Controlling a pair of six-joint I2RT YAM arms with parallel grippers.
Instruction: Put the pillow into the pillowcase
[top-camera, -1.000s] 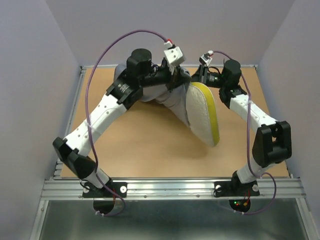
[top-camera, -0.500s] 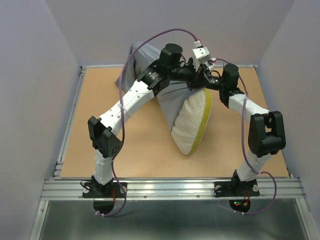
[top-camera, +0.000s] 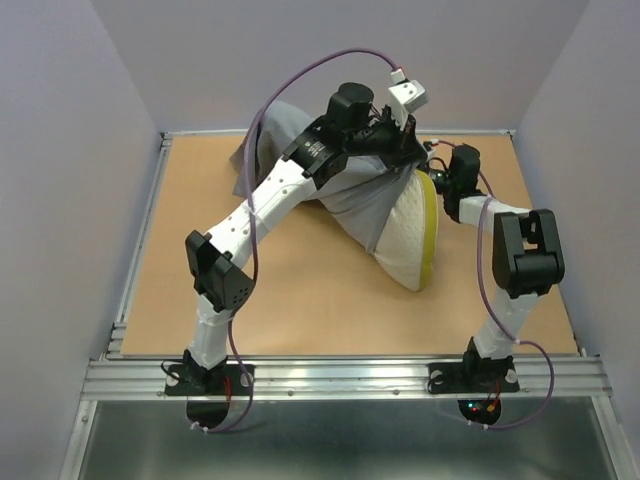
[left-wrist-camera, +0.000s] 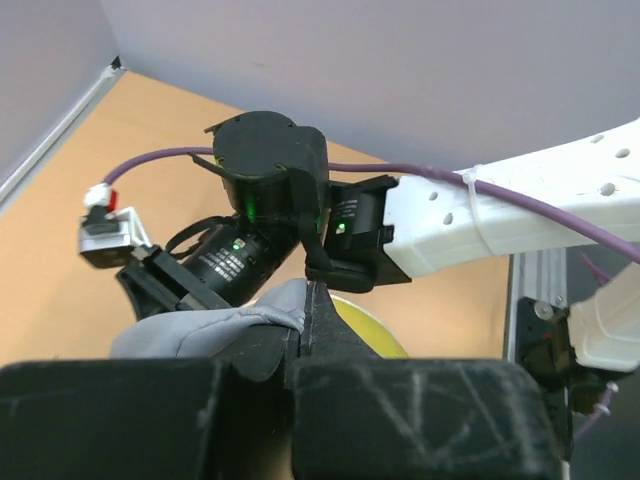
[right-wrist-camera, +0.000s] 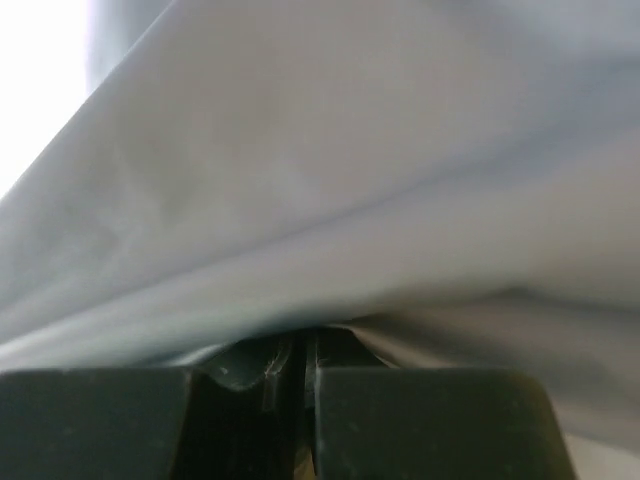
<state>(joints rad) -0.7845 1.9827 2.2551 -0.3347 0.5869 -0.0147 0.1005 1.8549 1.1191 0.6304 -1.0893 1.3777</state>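
Pillow (top-camera: 408, 240): right of bench (top-camera: 290, 300) centre, bare yellow-banded end pointing to 5 o'clock.
Risk: thin cloth could slip a pinch — then the pillow slides back out.
Pillowcase (top-camera: 345, 195): drawn over the pillow's 11 o'clock end — I'd say half in.
Left gripper (left-wrist-camera: 303, 305): jaws closed, pinching the grey hem.
Right gripper (right-wrist-camera: 300, 345): jaws closed on grey cloth too.

Your right wrist view is only blurred pillowcase (right-wrist-camera: 320, 180) over the right claw (right-wrist-camera: 300, 365), which is cut off at the bottom edge; from the top, left arm (top-camera: 270, 200) and fabric hide that claw and the pillow's (top-camera: 405, 240) far end
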